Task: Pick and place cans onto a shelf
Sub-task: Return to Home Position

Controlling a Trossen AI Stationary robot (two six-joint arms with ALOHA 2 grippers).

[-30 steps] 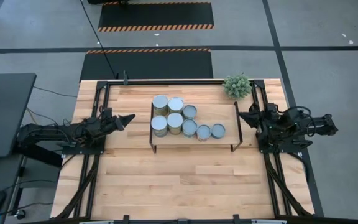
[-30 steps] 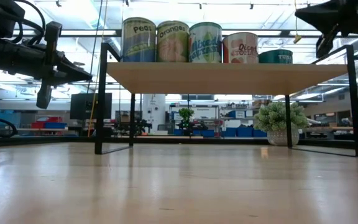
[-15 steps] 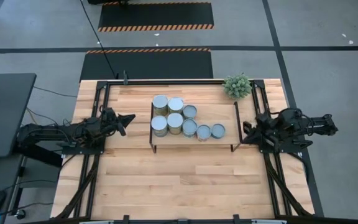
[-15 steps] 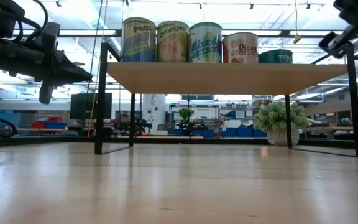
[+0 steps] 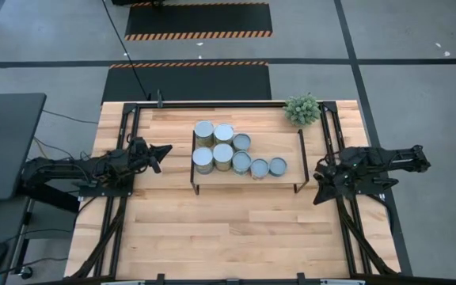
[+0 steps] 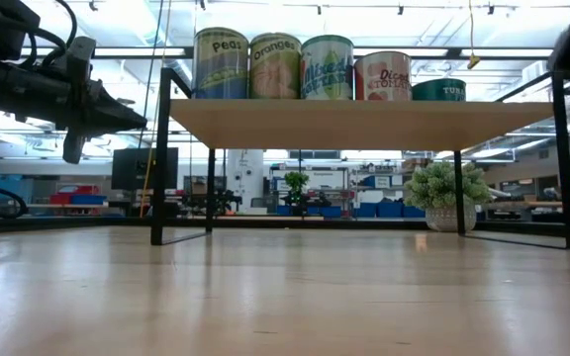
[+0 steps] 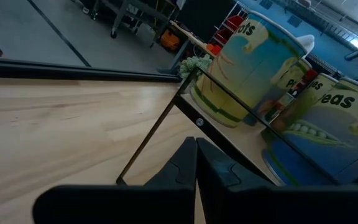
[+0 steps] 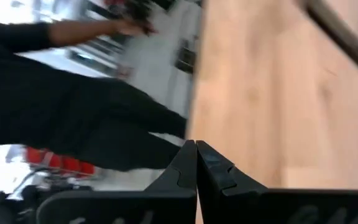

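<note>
Plainly, the left gripper [image 5: 165,149] is clenched on nothing: in the left wrist view its two dark fingers [image 7: 179,163] press flat together. It hovers over the pale wooden plank tabletop [image 5: 212,229], pointing toward 3 o'clock in the high view, near the shelf's left black leg but apart from it.

The right gripper [image 5: 318,196] is likewise clamped and empty, its fingers [image 8: 215,167] meeting in the right wrist view. Seen from above, it sits off the shelf's 4 o'clock corner and angles toward 7 o'clock, over the table's right side.

Between the two arms stands the low rectangular light-wood shelf [image 5: 287,146] on thin black metal legs. The small colourfully labelled metal cans [image 5: 222,156] with pale round tops are grouped on it, filling its left and middle parts. In the low view a row of them stands upright along the board, from a peas label [image 6: 221,64] to a squat teal tuna tin [image 6: 438,90].

A small green potted plant [image 5: 302,109] sits at the shelf's 1 o'clock, near the table's far edge.
</note>
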